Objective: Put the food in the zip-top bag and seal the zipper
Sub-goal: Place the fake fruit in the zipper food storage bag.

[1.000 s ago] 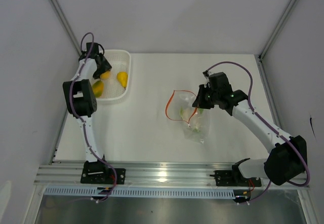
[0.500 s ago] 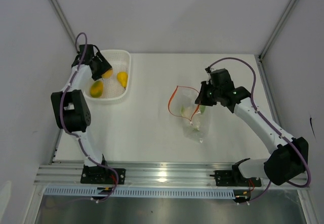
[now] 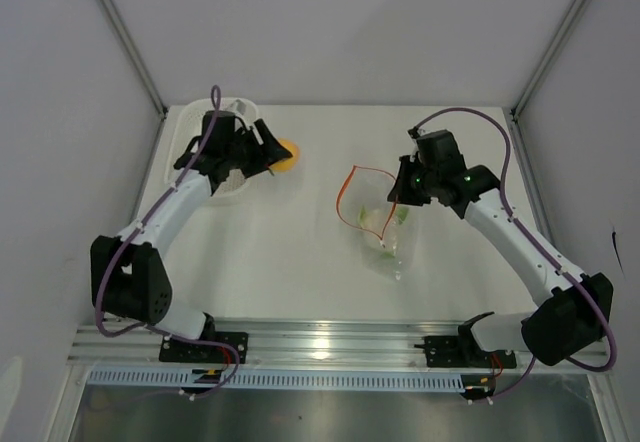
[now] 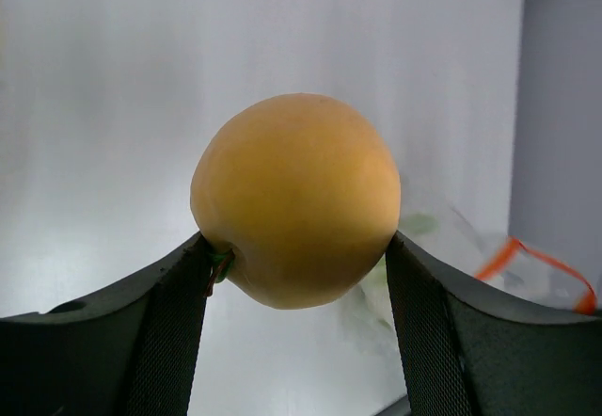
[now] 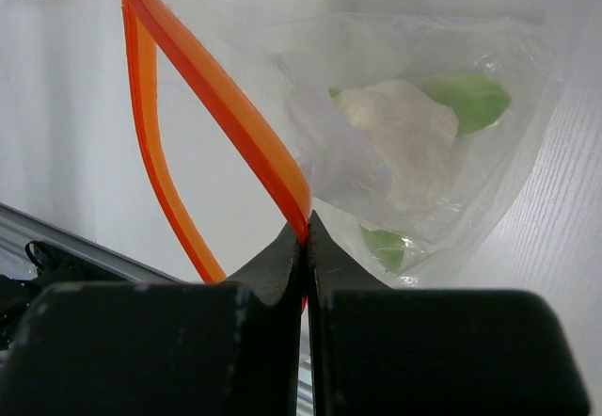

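1. The left hand (image 3: 270, 152) holds the orange round fruit (image 4: 296, 200); its two dark fingers (image 4: 174, 331) stand wide apart and press on the fruit's left and right sides
2. In the left wrist view a small green bit shows where the fruit meets the left finger
3. From above, the fruit is just beside the right edge of the white mesh basket (image 3: 236, 111), over the white table (image 3: 300, 262), and well apart from the bag
4. The left arm lies across the basket and hides most of it, so I cannot tell what is inside
5. The right hand (image 5: 303, 237) is fully closed, pinching the zipper (image 5: 216, 96) at one spot on the right side of the mouth
6. The orange-red strip runs in an open loop, so the mouth of the zip-top bag (image 5: 508, 77) gapes towards the left arm
7. The bag sits right of the table's centre, its mouth end lifted by the right hand and its lower end trailing towards the near edge
8. Inside the bag lies the white cauliflower-like piece (image 5: 400, 148), with a green leaf (image 5: 466, 101) beside it and another green bit below it
9. The bag is unsealed, and the orange fruit is outside it
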Tool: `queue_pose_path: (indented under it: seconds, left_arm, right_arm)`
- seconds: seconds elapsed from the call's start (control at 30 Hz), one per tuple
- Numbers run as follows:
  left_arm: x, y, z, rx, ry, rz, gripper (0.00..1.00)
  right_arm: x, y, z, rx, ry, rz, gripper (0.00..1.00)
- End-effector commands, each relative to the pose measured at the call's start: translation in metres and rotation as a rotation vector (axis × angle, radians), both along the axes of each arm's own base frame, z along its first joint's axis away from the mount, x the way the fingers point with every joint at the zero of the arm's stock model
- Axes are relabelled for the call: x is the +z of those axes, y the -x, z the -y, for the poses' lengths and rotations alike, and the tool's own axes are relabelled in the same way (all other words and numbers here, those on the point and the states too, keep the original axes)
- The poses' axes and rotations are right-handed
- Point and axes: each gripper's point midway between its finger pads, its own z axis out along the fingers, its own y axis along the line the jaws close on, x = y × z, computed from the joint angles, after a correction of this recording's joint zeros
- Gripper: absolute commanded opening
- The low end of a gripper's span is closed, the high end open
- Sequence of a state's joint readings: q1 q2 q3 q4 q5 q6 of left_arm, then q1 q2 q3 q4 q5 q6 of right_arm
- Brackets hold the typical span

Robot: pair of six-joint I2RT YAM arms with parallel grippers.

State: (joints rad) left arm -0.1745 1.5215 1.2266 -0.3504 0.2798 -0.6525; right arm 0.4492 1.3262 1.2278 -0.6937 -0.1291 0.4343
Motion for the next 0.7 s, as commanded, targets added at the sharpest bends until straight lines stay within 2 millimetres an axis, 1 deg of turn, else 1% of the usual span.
queue_pose_path:
  seconds: [0.0, 0.03, 0.07, 0.13, 0.17, 0.27, 0.3, 0.33, 0.37, 0.43, 0.47, 0.53, 0.57, 0.6, 0.63, 0.67]
  left_arm:
    - [0.069, 0.039, 0.060, -0.193, 0.138, 0.171, 0.00]
    - [0.079, 0.047, 0.071, -0.228, 0.152, 0.198, 0.01]
    - [0.091, 0.064, 0.089, -0.286, 0.171, 0.226, 0.01]
    - [0.098, 0.080, 0.105, -0.342, 0.188, 0.243, 0.01]
    - [0.100, 0.093, 0.120, -0.387, 0.194, 0.246, 0.01]
    - [0.094, 0.110, 0.132, -0.414, 0.184, 0.254, 0.01]
    - [0.092, 0.119, 0.140, -0.439, 0.180, 0.256, 0.01]
    - [0.084, 0.121, 0.142, -0.439, 0.167, 0.247, 0.01]
    - [0.083, 0.126, 0.149, -0.459, 0.173, 0.247, 0.01]
    - [0.073, 0.130, 0.159, -0.483, 0.183, 0.219, 0.00]
    - [0.070, 0.136, 0.166, -0.506, 0.189, 0.209, 0.01]
    - [0.065, 0.138, 0.174, -0.520, 0.188, 0.196, 0.01]
    - [0.062, 0.142, 0.180, -0.533, 0.188, 0.191, 0.01]
    - [0.063, 0.142, 0.183, -0.539, 0.192, 0.195, 0.01]
    - [0.056, 0.142, 0.187, -0.542, 0.189, 0.175, 0.01]
    - [0.057, 0.142, 0.191, -0.548, 0.190, 0.172, 0.01]
  right_arm:
    - [0.023, -0.004, 0.000, -0.024, -0.014, 0.037, 0.00]
    - [0.028, -0.004, -0.001, -0.023, -0.027, 0.046, 0.00]
    - [0.031, -0.004, -0.002, -0.024, -0.033, 0.050, 0.00]
    - [0.035, -0.002, -0.005, -0.015, -0.053, 0.048, 0.00]
    - [0.037, -0.001, -0.005, -0.016, -0.063, 0.048, 0.00]
    - [0.041, 0.001, -0.011, -0.011, -0.096, 0.043, 0.00]
    - [0.041, 0.002, -0.012, -0.008, -0.103, 0.039, 0.00]
    - [0.041, 0.003, -0.013, -0.009, -0.111, 0.037, 0.00]
    - [0.041, 0.003, -0.015, -0.004, -0.121, 0.034, 0.00]
    - [0.041, 0.005, -0.017, -0.004, -0.133, 0.029, 0.00]
    - [0.043, 0.004, -0.017, -0.006, -0.139, 0.032, 0.00]
    - [0.050, 0.005, -0.019, -0.009, -0.159, 0.045, 0.00]
    - [0.052, 0.005, -0.020, -0.009, -0.166, 0.051, 0.00]
    - [0.055, 0.005, -0.020, -0.008, -0.173, 0.057, 0.00]
    - [0.058, 0.006, -0.020, -0.007, -0.179, 0.062, 0.00]
    - [0.059, 0.007, -0.020, -0.006, -0.183, 0.060, 0.00]
